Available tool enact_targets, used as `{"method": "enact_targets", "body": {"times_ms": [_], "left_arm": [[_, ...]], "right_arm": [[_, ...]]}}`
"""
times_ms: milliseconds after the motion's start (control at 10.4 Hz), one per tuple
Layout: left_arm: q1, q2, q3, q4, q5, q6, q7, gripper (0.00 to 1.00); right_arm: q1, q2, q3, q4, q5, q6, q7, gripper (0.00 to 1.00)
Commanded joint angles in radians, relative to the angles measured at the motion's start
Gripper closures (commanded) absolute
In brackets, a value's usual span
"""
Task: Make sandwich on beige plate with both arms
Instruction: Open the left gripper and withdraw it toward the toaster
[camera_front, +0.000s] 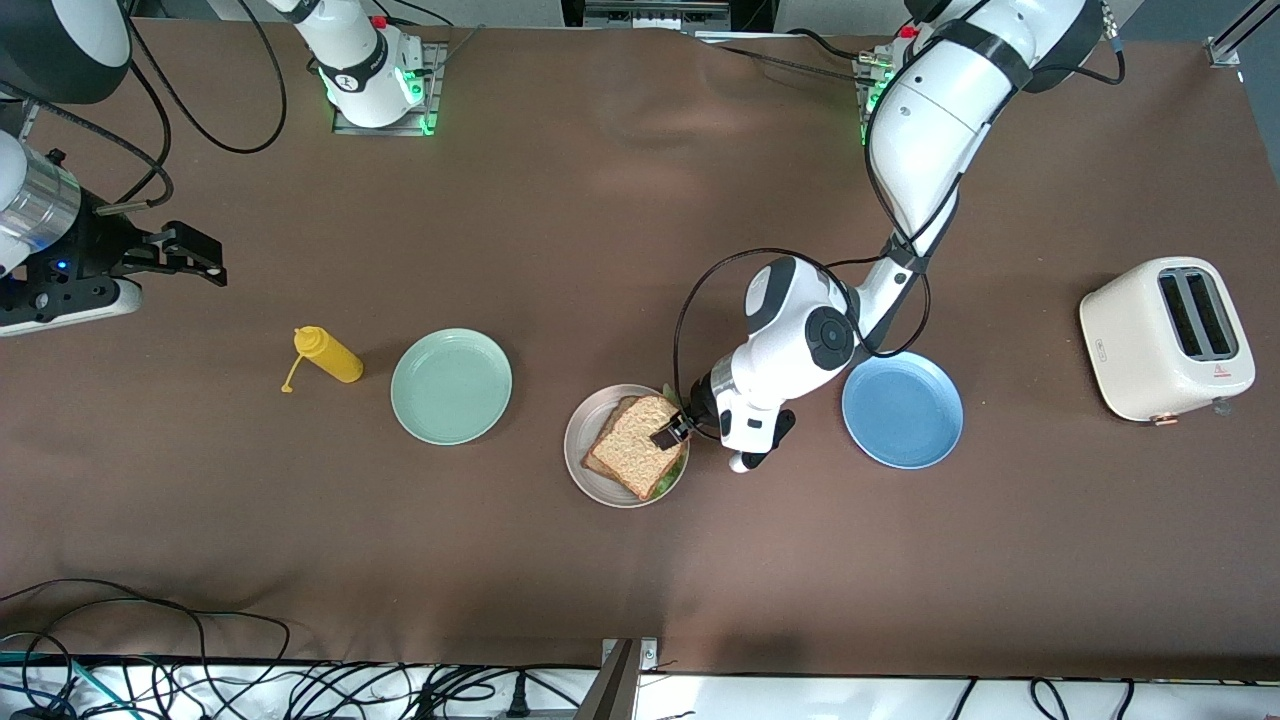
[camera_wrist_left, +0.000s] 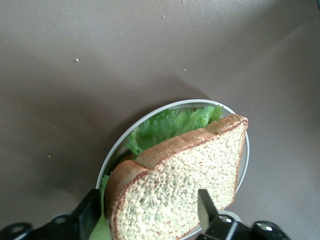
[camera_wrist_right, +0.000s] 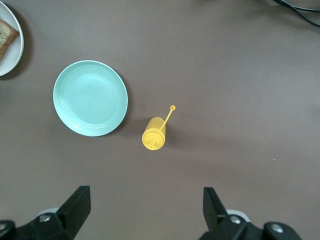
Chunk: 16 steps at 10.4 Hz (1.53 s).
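Left wrist view shows the left hand (camera_wrist_left: 150, 215) spread wide astride the top bread slice (camera_wrist_left: 180, 185), its fingers clear of the crust, probably so the slice can rest on the lettuce (camera_wrist_left: 170, 125). So the sandwich (camera_front: 637, 445) sits stacked on the beige plate (camera_front: 580, 455) near the bench's middle. By the bench edge at its own end, the right hand (camera_wrist_right: 145, 210) waits, spread and empty.

Glossy white arms (camera_front: 800, 340), black cables

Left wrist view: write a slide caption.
Open left gripper straddles tan wholegrain top slice over ruffled green lettuce on round beige plate.
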Motion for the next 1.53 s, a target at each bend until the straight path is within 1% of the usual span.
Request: {"method": "enact_targets", "body": {"times_ms": [0,191,383,766,862,957,1053,1149,1340,1436], "left_arm": [[0.004,-0.006,0.001,0.014,0.053,-0.079,0.01,0.0],[0.015,-0.013,0.004,0.018,0.075,-0.171,0.01,0.0],[0.063,-0.041,0.001,0.029,0.121,-0.316,0.01,0.0],[0.124,-0.169,0.004,0.019,0.133,-0.496,0.01,0.0],[0.155,-0.203,0.006,0.017,0.156,-0.571,0.011,0.0],[0.19,-0.242,0.0,0.017,0.225,-0.658,0.02,0.0],[0.214,-0.271,0.001,0.015,0.269,-0.738,0.062,0.0],[0.254,-0.295,0.004,0.015,0.289,-0.794,0.118,0.0],[0.323,-0.364,0.004,0.015,0.363,-0.846,0.178,0.0],[0.346,-0.4,0.003,0.015,0.419,-0.875,0.197,0.0]], "right_arm": [[0.002,0.0,-0.007,0.016,0.006,-0.011,-0.002,0.0],[0.002,0.003,-0.009,0.018,0.009,-0.009,0.005,0.0],[0.007,0.004,-0.006,0.03,0.002,-0.012,0.011,0.0],[0.01,0.003,-0.004,0.03,0.001,-0.014,0.012,0.0],[0.011,0.003,-0.004,0.031,0.001,-0.014,0.012,0.0],[0.011,0.003,-0.003,0.03,0.001,-0.014,0.012,0.0],[0.011,0.003,-0.003,0.03,0.001,-0.015,0.012,0.0],[0.011,0.003,-0.003,0.031,0.001,-0.015,0.012,0.0],[0.013,0.003,-0.003,0.03,0.001,-0.014,0.013,0.0],[0.011,0.004,-0.003,0.03,0.001,-0.014,0.012,0.0]]}}
